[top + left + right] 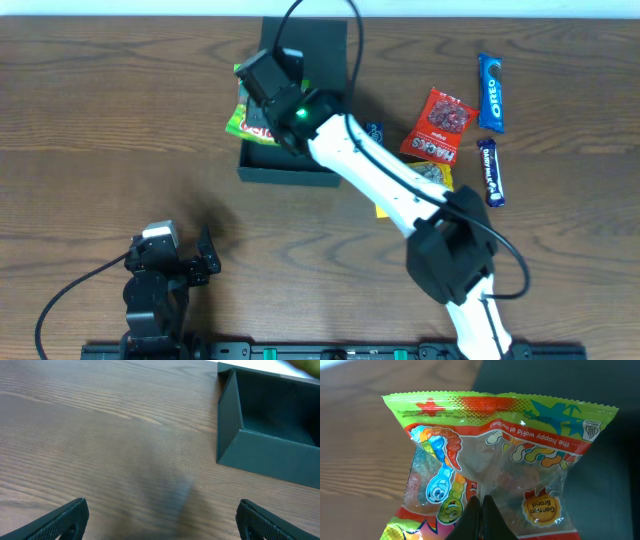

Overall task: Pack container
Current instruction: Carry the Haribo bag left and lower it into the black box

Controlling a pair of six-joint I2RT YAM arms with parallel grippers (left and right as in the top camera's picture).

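A dark, wood-grained table (100, 120) fills the overhead view, with only a pale strip of the room past its far edge. The container (285, 175), its flap lid standing open at the far side, sits on the far middle of the table.

The right gripper (481, 502) is pinched tight on a green gummy packet (495, 460), which straddles the box's left wall, partly over the dark interior and partly over the wood. From above, the wrist hides these fingers and most of the box's inside.

The left gripper (162, 512) rests near the front edge with its jaws spread wide and nothing between them, well apart from the container.

To the right of the box lie an Oreo packet (490, 92), a red packet (438, 125) and a blue bar (490, 172). The arm covers most of a yellow packet (383, 210).
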